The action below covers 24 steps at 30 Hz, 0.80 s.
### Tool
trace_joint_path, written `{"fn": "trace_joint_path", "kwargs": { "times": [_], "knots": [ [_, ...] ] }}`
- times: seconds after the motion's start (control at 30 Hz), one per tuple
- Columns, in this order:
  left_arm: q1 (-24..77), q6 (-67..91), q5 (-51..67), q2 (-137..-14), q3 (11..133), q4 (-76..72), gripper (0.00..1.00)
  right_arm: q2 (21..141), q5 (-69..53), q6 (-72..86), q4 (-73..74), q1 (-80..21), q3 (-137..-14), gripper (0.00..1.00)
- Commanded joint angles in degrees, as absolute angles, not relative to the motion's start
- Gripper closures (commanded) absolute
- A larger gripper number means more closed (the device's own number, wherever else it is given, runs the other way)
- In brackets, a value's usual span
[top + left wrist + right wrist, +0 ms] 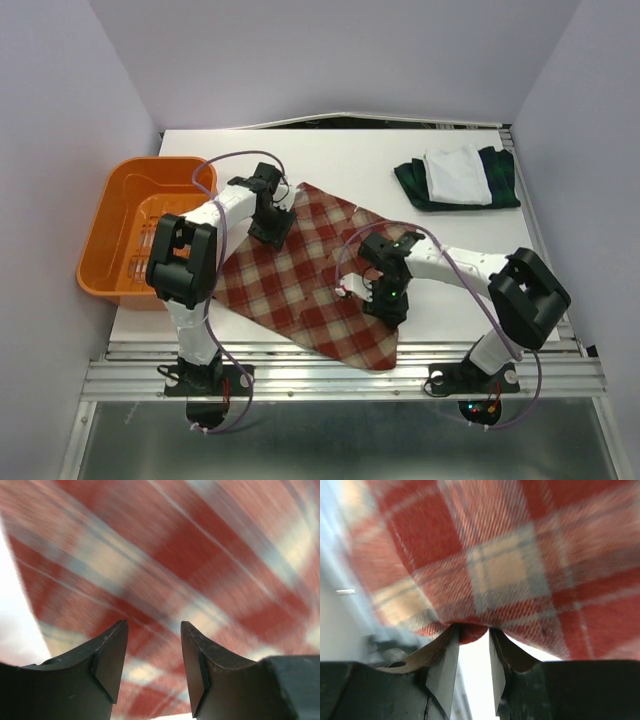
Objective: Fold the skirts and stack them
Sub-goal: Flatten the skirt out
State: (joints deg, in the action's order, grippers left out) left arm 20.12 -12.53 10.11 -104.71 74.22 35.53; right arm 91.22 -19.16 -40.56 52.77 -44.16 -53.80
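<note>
The red-and-tan plaid skirt lies spread flat across the middle of the table, and its near corner hangs over the front edge. My left gripper is open just above its far left part; the left wrist view shows the plaid close under the empty jaws. My right gripper is at the skirt's right edge. In the right wrist view its fingertips pinch a small fold of the skirt's edge. The folded white skirt lies on the dark green-navy plaid skirt at the back right.
An orange plastic basket stands at the table's left edge, next to the left arm. The metal rail runs along the near edge under the arm bases. White walls close in the sides and back.
</note>
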Motion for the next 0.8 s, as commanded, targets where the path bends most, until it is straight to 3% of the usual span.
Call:
{"fn": "trace_joint_path", "kwargs": {
  "times": [0.0,0.17,0.33,0.5,0.77],
  "knots": [
    [18.1,-12.7,8.6,-109.7,81.0,37.8,0.43,90.8,-33.1,-38.7,64.5,-44.0,-67.4,0.64],
    [17.7,-14.7,7.9,-115.2,87.3,38.7,0.42,91.1,-28.8,-38.4,58.1,-31.6,-81.7,0.63],
    [17.7,-17.0,8.4,-117.9,90.5,37.9,0.40,97.5,-21.4,-42.4,48.2,-21.6,-83.2,0.63],
    [17.7,-16.8,8.9,-117.2,92.3,38.9,0.39,105.5,-18.9,-42.7,43.8,-19.9,-82.0,0.65],
    [17.7,-15.2,10.1,-102.8,79.5,42.2,0.39,107.8,-11.5,-45.8,39.6,-19.9,-72.7,0.66]
  ]
}}
